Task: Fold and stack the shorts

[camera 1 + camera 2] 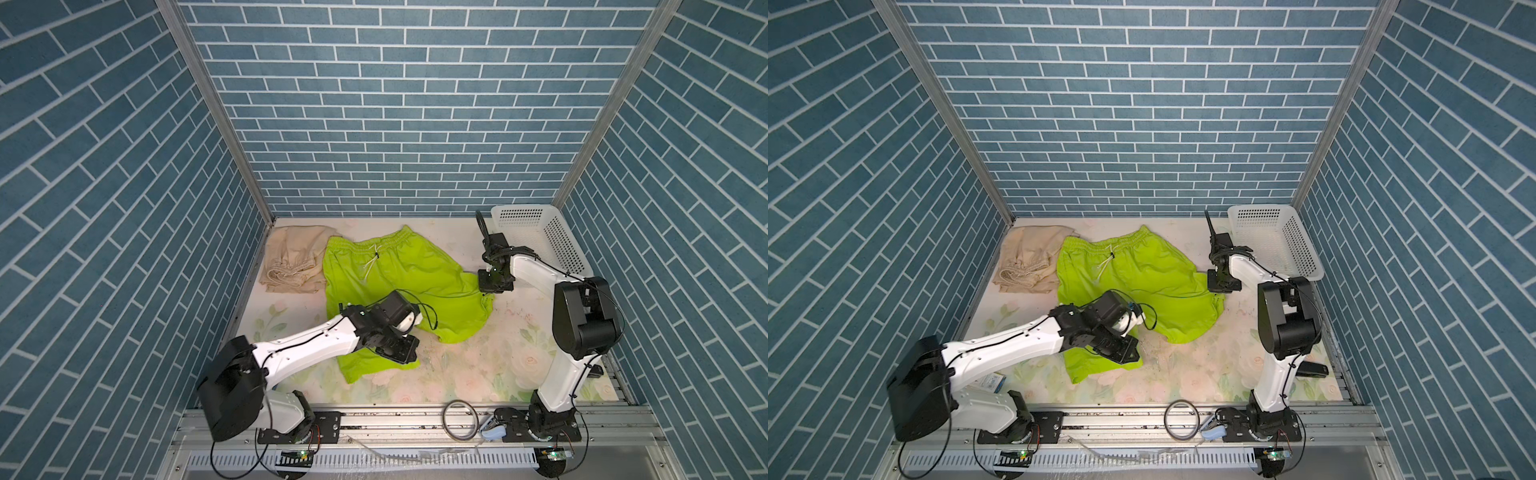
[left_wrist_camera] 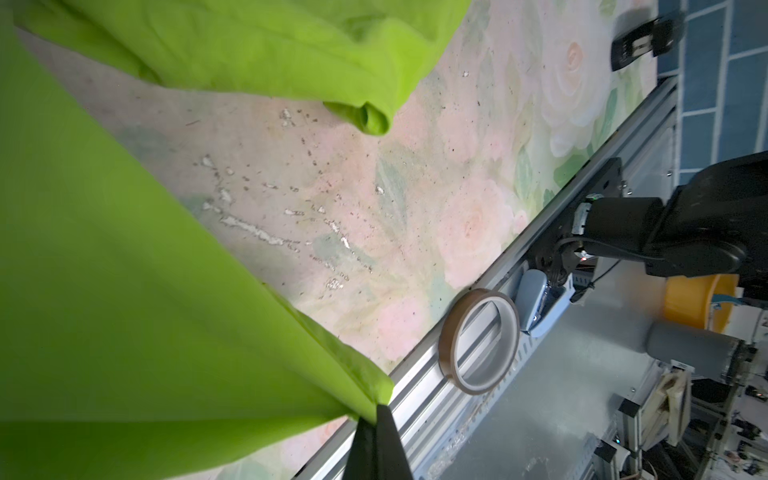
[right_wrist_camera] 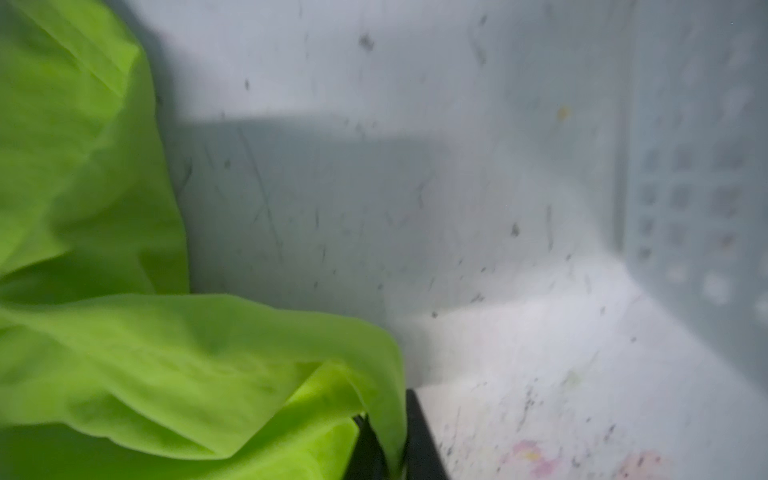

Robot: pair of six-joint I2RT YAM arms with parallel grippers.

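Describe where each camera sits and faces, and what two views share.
Top view: overhead at front, looking down on table, green shorts; both arms show.
Top view: alongside, same aim; tan shorts, both arms.
Left wrist: on left arm, faces left gripper pinching green shorts.
Right wrist: on right arm, faces right gripper pinching them, basket beyond.
Shared: green shorts.

Drawstring shorts (image 1: 399, 270) at centre, other shorts (image 1: 291, 253) touching them at back left, basket (image 1: 561, 245) in back right corner.
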